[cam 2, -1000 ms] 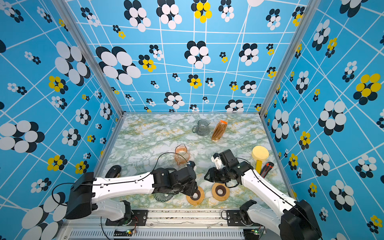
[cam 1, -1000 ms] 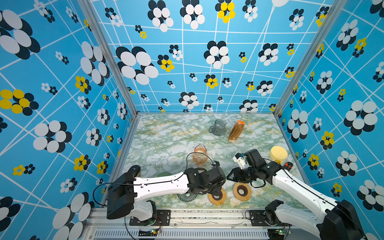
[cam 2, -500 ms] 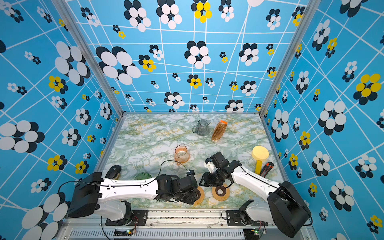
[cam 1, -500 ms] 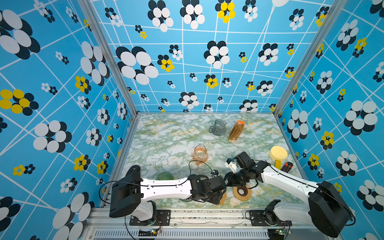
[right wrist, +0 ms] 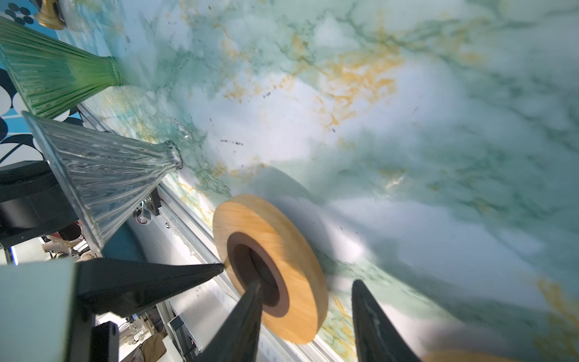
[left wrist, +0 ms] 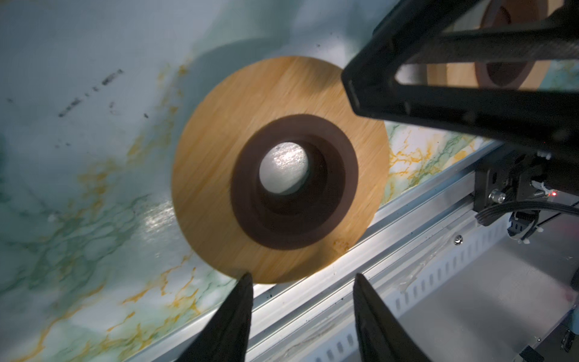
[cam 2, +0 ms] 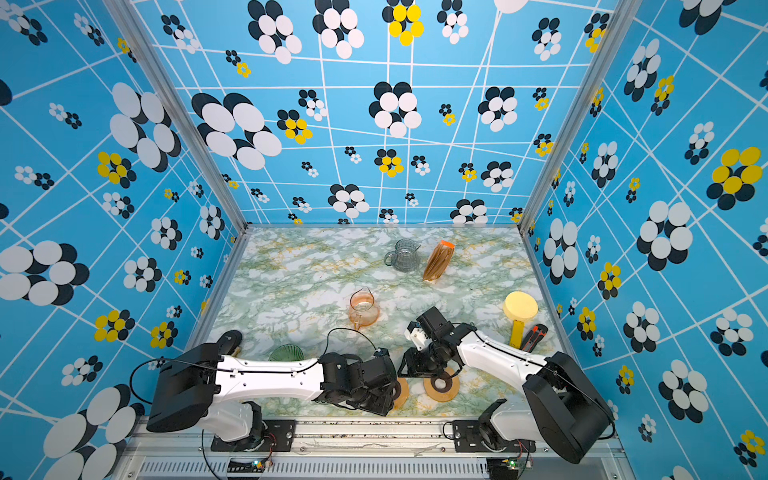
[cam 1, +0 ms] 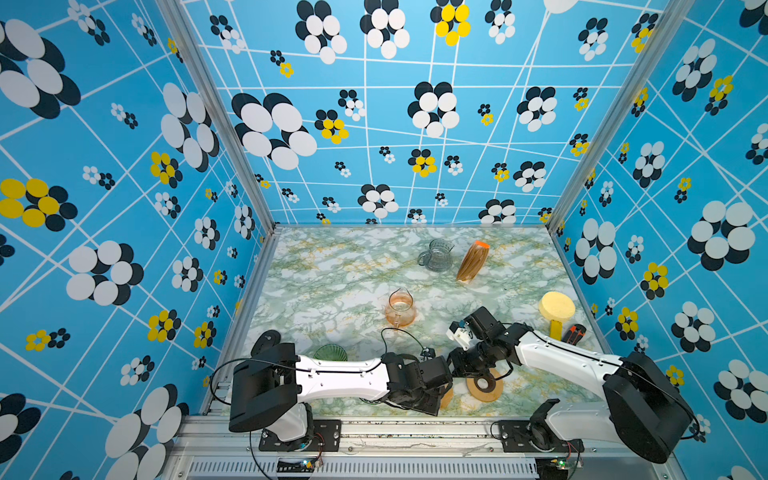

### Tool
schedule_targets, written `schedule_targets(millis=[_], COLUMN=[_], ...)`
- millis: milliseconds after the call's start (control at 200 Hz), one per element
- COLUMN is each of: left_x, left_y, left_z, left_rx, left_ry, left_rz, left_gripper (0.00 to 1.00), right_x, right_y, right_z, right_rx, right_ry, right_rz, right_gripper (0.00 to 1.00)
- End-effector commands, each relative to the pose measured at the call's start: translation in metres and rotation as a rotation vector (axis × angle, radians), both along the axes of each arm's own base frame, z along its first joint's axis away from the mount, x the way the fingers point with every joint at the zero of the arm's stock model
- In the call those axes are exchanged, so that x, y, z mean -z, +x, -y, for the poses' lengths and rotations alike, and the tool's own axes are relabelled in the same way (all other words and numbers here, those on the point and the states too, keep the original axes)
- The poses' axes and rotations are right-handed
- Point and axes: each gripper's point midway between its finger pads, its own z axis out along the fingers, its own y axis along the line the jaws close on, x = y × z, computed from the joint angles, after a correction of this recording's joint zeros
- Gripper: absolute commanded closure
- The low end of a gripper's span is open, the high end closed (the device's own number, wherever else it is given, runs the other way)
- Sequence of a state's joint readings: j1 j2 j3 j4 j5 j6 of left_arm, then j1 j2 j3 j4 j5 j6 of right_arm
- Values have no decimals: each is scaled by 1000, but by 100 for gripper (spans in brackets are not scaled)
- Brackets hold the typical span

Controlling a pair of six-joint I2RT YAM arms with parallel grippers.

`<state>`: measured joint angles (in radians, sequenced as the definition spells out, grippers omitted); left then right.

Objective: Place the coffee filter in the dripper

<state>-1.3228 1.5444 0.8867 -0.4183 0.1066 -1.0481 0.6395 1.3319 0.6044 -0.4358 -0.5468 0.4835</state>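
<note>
A: While both hands crowd the front edge, where's the coffee filter point(cam 1: 471, 262)?
B: At the back of the worktop point(cam 1: 332, 270), just beside the grey glass jug point(cam 1: 436, 255), well apart from them.
A: And their fingers?
B: The left hand point(left wrist: 302, 275) stands spread and empty, one tip at the rim of a wooden ring point(left wrist: 219, 175). The right hand point(right wrist: 305, 283) is spread too, gripping nothing.

2 wooden rings point(cam 1: 493, 393) front; carafe point(cam 1: 400, 311) behind; filter stack point(cam 1: 472, 262) right of jug point(cam 1: 436, 255), rear.
</note>
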Motion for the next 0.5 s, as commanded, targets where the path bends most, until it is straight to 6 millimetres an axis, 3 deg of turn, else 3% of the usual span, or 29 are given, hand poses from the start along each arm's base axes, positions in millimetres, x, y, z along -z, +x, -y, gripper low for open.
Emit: schedule_targets(millis=[0,170,400,415,495], left_x=[13,19,21,21,22], left_y=[-4,-3,-1,0,1], left_z=[-6,-9,-12,-12,-14], left_rx=[-11,-31,-44,-46,-49], left_ry=[35,52,51,52,56], left_rz=[-25,-31,-33,-33,-31], left_gripper=[50,56,55,59,61], right_x=[4,7,2,2,2], right_y=[-5,-5,-11,-11,-13], right_z=[-2,-3,-17,-18,-20], right_rx=[-17,-20,-60,-62,-64], right_ry=[5,5,68,71,80], right_rz=[-16,-26,-39,-41,-48], right_gripper=[52,54,59,59,61])
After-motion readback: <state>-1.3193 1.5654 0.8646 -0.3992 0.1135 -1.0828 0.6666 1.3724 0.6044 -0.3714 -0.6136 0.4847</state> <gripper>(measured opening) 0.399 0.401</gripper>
